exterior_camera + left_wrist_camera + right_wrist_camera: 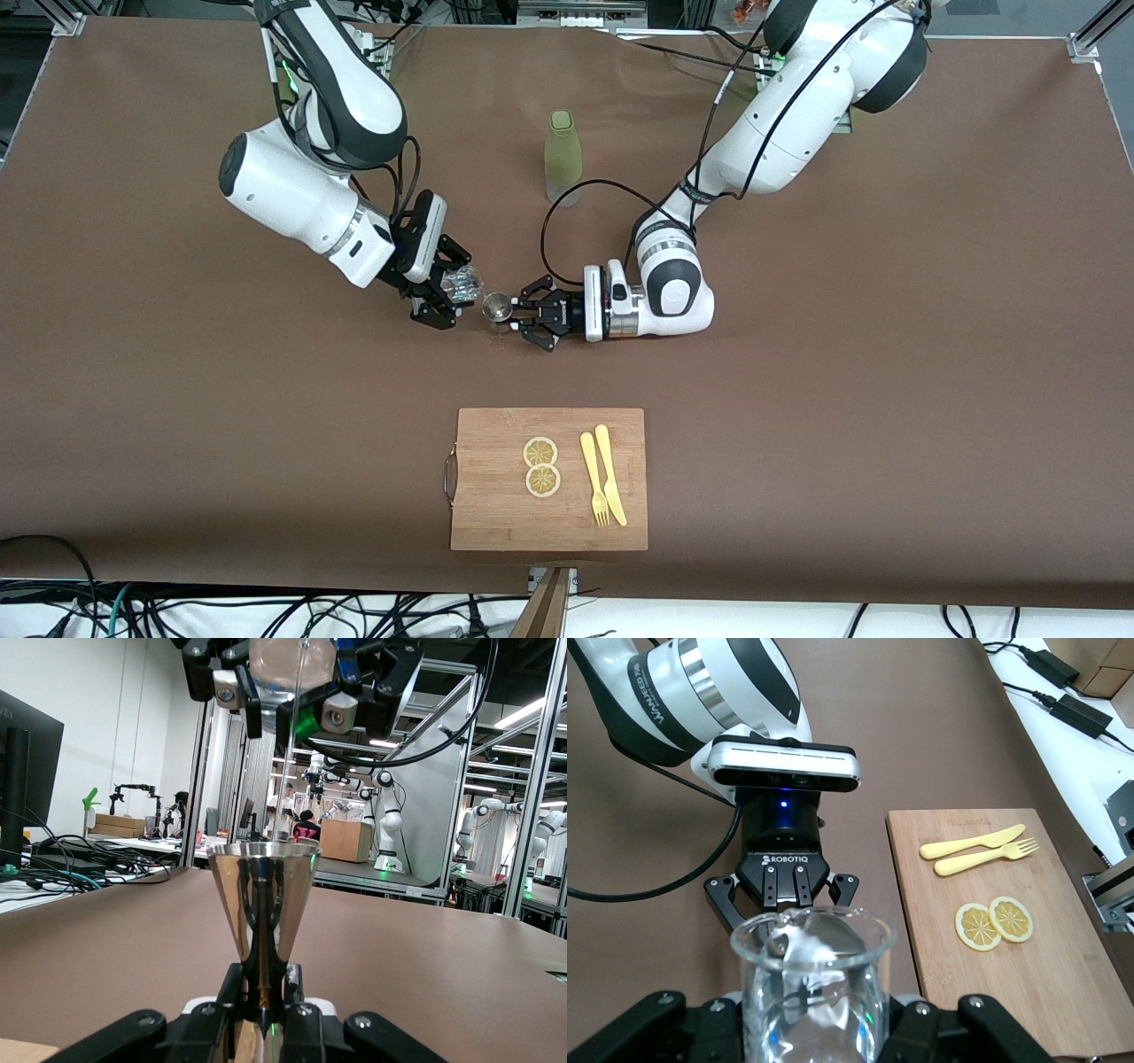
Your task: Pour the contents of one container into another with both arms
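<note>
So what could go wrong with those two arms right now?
The right gripper tips a clear glass beaker at a small metal jigger in the left gripper. The narrow mouth could be missed, wetting the brown table. The grippers sit close and might knock together.

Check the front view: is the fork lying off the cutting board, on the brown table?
No, the fork lies on the cutting board beside the knife and two lemon slices.
</note>
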Controlling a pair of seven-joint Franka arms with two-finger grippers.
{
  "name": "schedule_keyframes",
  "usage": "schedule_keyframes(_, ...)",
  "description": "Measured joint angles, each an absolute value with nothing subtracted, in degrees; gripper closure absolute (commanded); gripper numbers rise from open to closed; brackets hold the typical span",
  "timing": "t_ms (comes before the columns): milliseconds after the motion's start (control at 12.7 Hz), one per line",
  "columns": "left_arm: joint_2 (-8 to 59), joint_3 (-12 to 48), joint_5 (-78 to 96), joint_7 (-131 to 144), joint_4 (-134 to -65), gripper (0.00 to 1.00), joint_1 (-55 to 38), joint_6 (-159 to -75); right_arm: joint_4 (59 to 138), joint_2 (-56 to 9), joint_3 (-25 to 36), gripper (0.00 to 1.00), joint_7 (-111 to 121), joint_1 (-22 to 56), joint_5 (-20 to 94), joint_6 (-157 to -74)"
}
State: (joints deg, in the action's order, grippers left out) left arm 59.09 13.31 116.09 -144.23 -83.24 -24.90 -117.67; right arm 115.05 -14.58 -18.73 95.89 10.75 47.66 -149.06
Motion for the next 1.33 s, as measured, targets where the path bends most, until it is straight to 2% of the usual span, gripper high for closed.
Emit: schedule_keyframes(1335, 59.16, 12.16, 116.09, -144.24, -82.82, 1.00, -24.83, -117.99, 115.09, -15.53, -19.29, 0.80, 93.37, 10.99, 47.49, -149.72)
